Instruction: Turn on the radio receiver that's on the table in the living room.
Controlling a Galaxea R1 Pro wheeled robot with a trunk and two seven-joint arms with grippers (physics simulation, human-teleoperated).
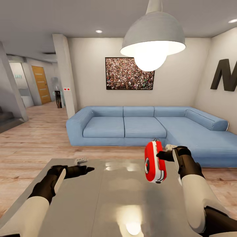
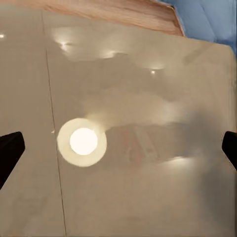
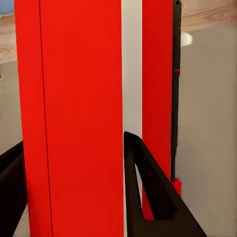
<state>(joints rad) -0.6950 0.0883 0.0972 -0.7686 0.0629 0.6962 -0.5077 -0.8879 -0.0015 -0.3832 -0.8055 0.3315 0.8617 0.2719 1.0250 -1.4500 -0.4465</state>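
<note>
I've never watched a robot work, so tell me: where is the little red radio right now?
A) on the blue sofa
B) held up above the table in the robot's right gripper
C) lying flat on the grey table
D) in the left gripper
B: the right gripper is shut on the radio, which is lifted above the table.

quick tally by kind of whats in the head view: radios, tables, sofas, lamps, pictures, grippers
radio receiver: 1
table: 1
blue sofa: 1
pendant lamp: 1
framed crowd picture: 1
grippers: 2, left gripper and right gripper
total: 7
</note>
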